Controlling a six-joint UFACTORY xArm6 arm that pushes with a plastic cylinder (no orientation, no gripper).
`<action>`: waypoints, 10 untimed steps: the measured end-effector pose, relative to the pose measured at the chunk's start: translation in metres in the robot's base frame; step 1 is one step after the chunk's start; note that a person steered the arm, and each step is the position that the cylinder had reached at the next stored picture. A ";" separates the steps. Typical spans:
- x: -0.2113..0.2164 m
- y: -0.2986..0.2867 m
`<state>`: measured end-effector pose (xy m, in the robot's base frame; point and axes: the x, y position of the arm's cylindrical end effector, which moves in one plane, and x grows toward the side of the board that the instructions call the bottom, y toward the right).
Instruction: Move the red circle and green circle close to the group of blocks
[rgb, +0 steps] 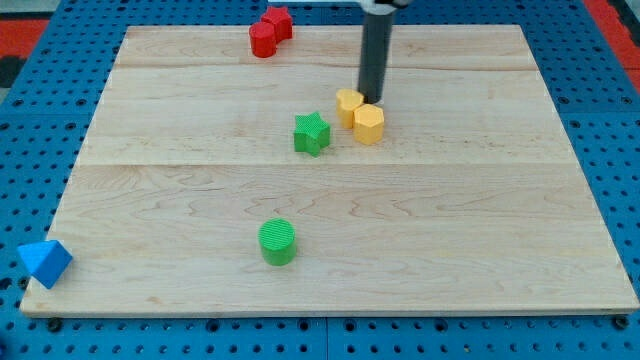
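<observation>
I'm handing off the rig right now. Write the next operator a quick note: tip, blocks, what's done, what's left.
My tip rests at the top edge of the two yellow blocks, touching or nearly so.
Green star sits just to their left; these three look like the group.
Green circle is alone near the view's bottom, far from the group.
Red circle sits beside another red block at the top edge.
Done: neither circle moved in.
Left: both.

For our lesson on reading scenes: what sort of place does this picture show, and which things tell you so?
Probably a robotics lab bench. A wooden board lies on a blue perforated base, small coloured blocks such as the green circle are scattered about, and my tip touches the yellow blocks.
</observation>
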<state>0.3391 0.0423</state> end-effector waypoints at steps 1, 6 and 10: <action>0.000 -0.034; -0.115 -0.175; 0.024 -0.143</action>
<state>0.3629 -0.1004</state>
